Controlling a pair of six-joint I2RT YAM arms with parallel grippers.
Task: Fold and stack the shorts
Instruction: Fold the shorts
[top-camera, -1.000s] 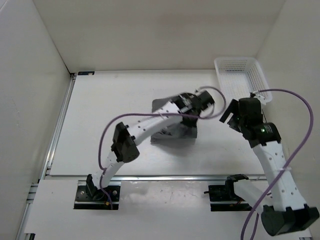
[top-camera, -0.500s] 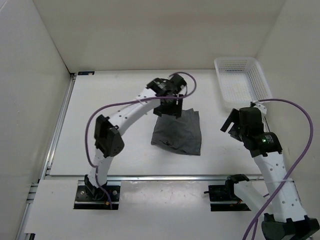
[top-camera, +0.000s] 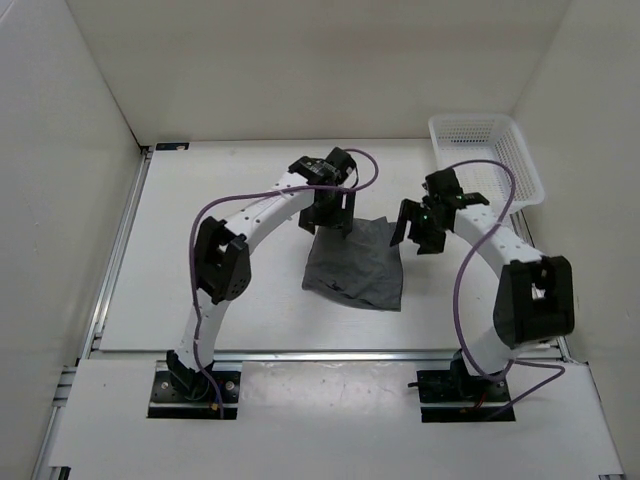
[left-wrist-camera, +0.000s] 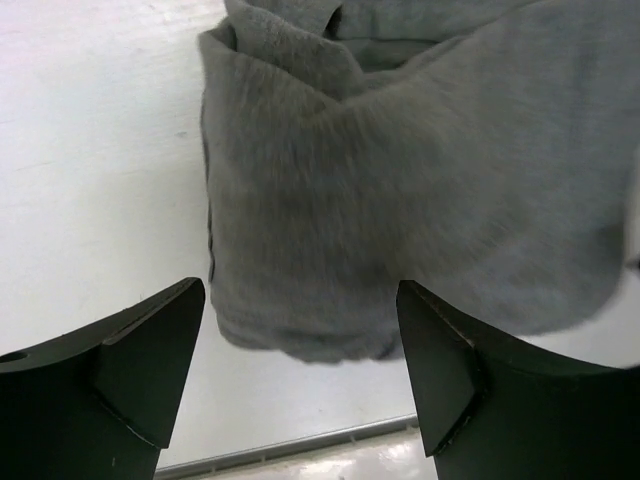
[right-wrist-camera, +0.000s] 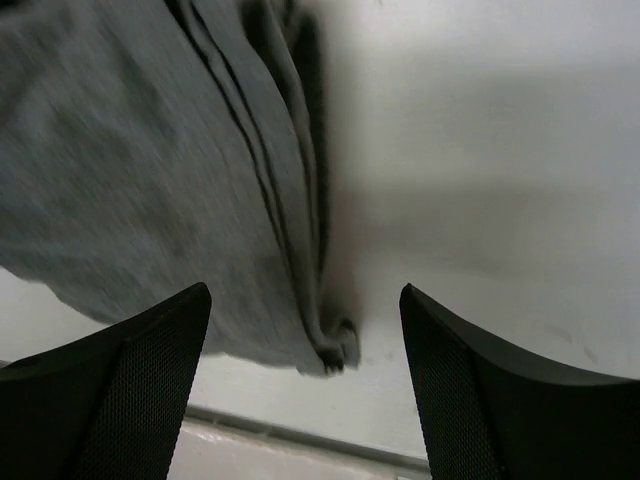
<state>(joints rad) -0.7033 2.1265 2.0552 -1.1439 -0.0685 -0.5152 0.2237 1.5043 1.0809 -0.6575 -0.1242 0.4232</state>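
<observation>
**Folded shorts flat on the worktop, both grippers open above them**

The shorts (top-camera: 355, 265) are seen lying near the middle of the white worktop (top-camera: 220, 250), folded into a compact grey bundle of roughly rectangular outline. The bundle is set slightly askew, with its near edge a little rumpled.

The left gripper (top-camera: 333, 215) is held over the far left corner of the bundle. In the left wrist view its two black fingers (left-wrist-camera: 150, 350) are shown spread wide apart, with nothing clamped between them. A rounded folded edge of the grey fabric is seen in the gap, with bare worktop to the left of it. Overlapping layers of cloth can be made out at the top of that view.

The right gripper (top-camera: 418, 232) is placed just beside the far right corner of the bundle. Its fingers (right-wrist-camera: 130, 380) are likewise shown well apart and nothing is gripped. In the right wrist view the side edge of the shorts is seen running down the frame as several stacked folds, ending in a small curled corner between the fingers. Bare worktop is shown to the right of it.

A white mesh basket (top-camera: 478, 121) is seen at the far right corner of the worktop, apart from the shorts.
</observation>
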